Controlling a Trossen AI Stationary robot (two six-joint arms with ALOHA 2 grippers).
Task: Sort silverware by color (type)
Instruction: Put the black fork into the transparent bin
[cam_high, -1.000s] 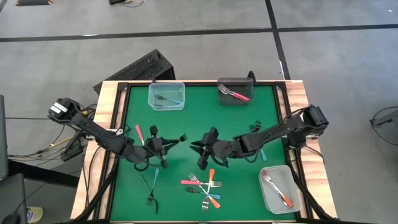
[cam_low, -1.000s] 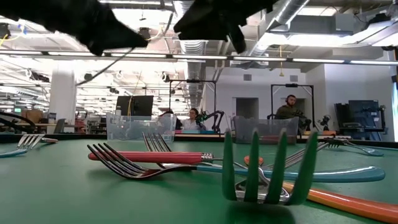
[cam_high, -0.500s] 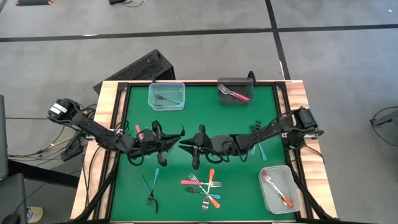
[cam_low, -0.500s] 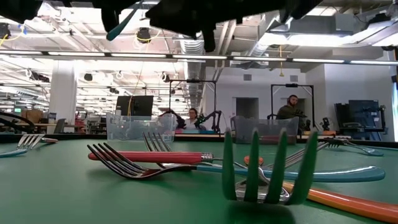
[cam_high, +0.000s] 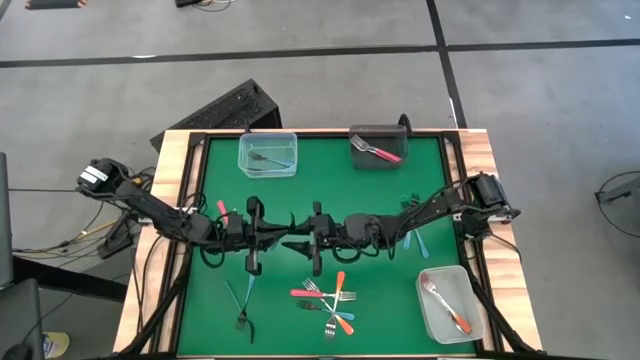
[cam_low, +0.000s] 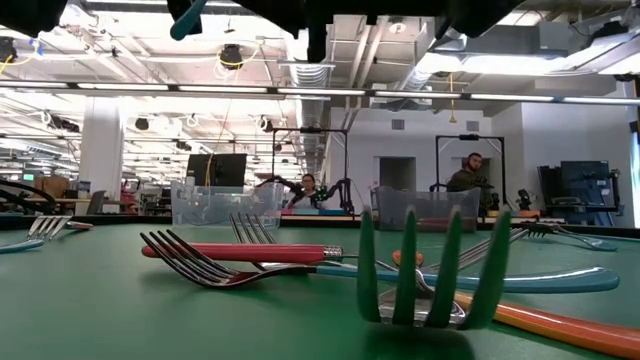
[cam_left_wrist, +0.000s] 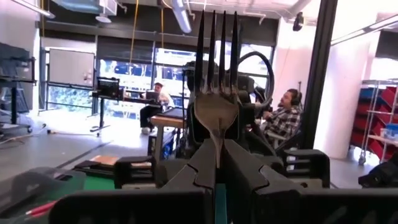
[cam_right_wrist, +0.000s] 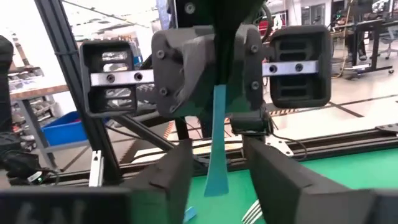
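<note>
My two grippers face each other above the middle of the green table. My left gripper (cam_high: 283, 227) (cam_left_wrist: 216, 154) is shut on a blue-handled fork (cam_left_wrist: 217, 93), which stands tines up. Its blue handle (cam_right_wrist: 216, 143) hangs down below the fingers. My right gripper (cam_high: 299, 239) (cam_right_wrist: 216, 149) is open, with one finger on either side of that handle and touching nothing. More silverware lies loose on the table. There is a heap of mixed forks (cam_high: 328, 300) near the front, two teal forks (cam_high: 243, 298) at the front left, a red fork (cam_high: 222, 212) at the left and blue ones (cam_high: 415, 228) at the right. My left gripper pinches the fork's metal neck (cam_left_wrist: 216, 144), just below the tines, between its two fingers. The fingers come about level from the table's left and lie across the fork. The fork is lifted clear and stands upright, tines above the fingers and handle below.
A clear tub (cam_high: 268, 153) with a blue fork stands far left, a dark tub (cam_high: 378, 150) with a red fork far right, and a pale tub (cam_high: 448, 303) with an orange fork near right. People sit at desks in the room beyond.
Both grippers have tipped up from slanting down to about level. My right gripper has gone toward the table's left, close up to my left gripper. My left gripper has risen well up with the fork, which has turned tines up.
</note>
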